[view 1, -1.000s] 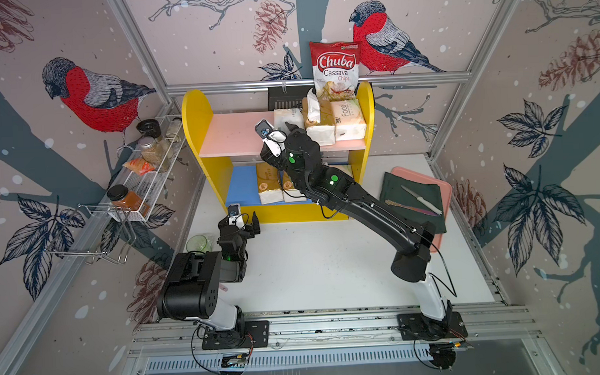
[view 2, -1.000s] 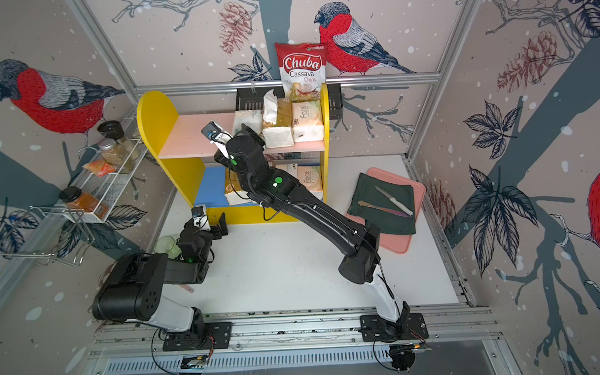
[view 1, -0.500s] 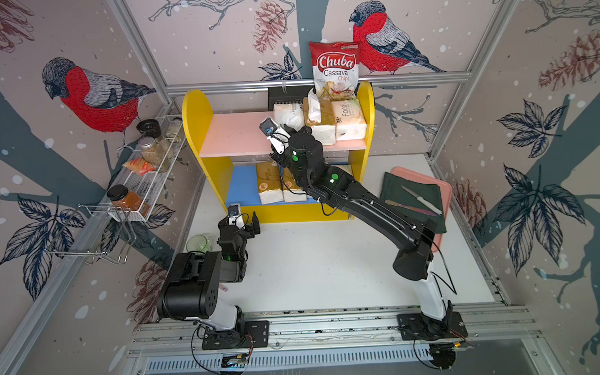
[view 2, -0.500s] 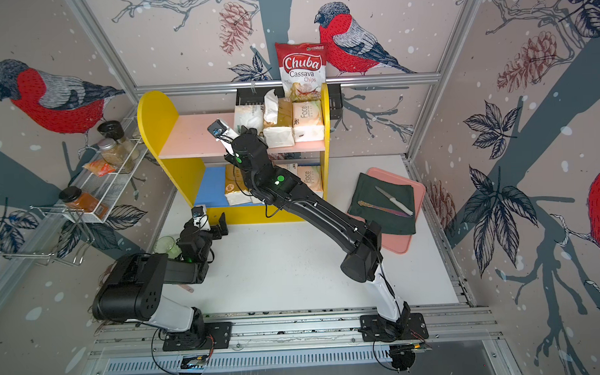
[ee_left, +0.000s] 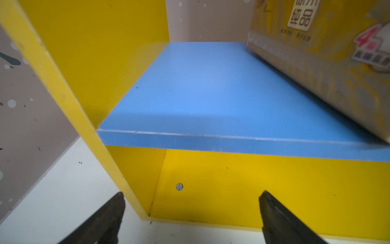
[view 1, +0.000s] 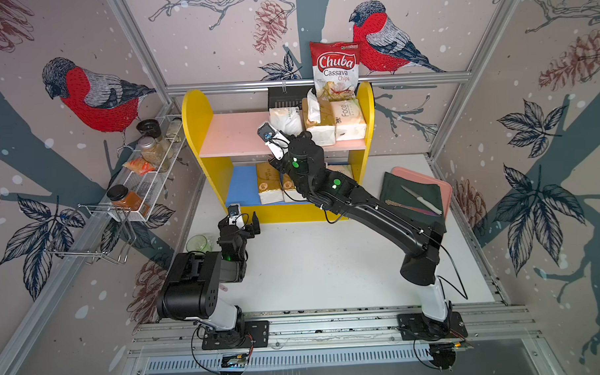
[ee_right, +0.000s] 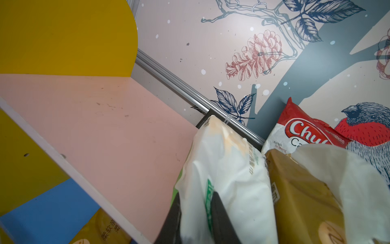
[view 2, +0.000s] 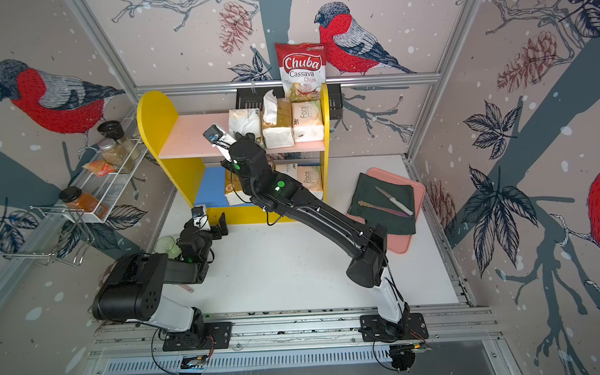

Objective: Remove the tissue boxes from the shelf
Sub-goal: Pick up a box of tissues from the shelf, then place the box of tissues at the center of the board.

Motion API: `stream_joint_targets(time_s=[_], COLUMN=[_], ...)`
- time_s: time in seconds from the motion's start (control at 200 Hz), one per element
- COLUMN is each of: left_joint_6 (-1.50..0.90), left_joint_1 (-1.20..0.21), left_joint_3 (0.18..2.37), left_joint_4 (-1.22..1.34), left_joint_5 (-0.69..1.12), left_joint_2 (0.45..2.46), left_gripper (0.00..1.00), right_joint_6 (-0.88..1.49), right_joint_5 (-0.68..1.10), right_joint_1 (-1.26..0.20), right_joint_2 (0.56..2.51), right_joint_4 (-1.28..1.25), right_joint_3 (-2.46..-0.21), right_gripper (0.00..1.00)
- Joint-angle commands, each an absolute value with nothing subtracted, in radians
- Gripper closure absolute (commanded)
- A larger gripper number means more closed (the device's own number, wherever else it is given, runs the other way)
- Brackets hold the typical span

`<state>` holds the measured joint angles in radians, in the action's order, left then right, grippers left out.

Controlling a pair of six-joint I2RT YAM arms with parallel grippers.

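The right gripper (ee_right: 197,193) is at the pink upper board (view 1: 235,135). Its fingers (ee_right: 219,209) stood wide 1 second ago; now they are narrow and pinch the near end of the white tissue pack (ee_right: 223,164). This pack is the 1 next to the bare part of the board, in a row of 3. In both top views it stands in its old place, touching the gold pack (view 1: 320,125), with the "Face" pack (view 1: 349,119) beyond. So the grasp is made, but the pack is not yet pulled out.

The left gripper (ee_left: 192,194) has not moved. Its fingers are wide apart and hold nothing, low in front of the blue lower board (ee_left: 211,95).

I judge that the task is at its beginning, because no pack has left the shelf. The other packs on the lower board are partly hidden behind the right arm. The wrap looks soft and only its end is held, so it may slip or drag the gold neighbour along.
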<state>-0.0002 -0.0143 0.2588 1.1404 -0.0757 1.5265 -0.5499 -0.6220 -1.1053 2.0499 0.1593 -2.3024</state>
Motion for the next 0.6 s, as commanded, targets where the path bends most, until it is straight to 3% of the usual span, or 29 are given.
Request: stream_joint_targets(time_s=[0.0,0.28,0.465,0.595], left_joint_6=[0.005,0.006,0.006,0.006], left_joint_1=[-0.017,-0.016,-0.017,-0.017], left_joint_3=[0.261,0.261,0.261,0.261], left_joint_4=[1.195,1.195,1.196,1.196], left_joint_5=[-0.073,-0.073,-0.073,-0.073], left_joint_2=[1.523,1.523,1.523,1.522], left_gripper=[0.02,0.02,0.02,0.02], right_joint_6=[-0.601,-0.630,-0.520,-0.314], right_joint_5=[-0.656,-0.774,-0.962,-1.100], right_joint_1=[-1.139,-1.260,-1.419,-1.510], right_joint_2=[2.028,1.942,1.655,1.466], right_joint_4=[0.128,0.104,-0.015,0.043], right_joint_3=[-2.305,-2.250,-1.799,-1.540], right_gripper=[1.00,1.00,1.00,1.00])
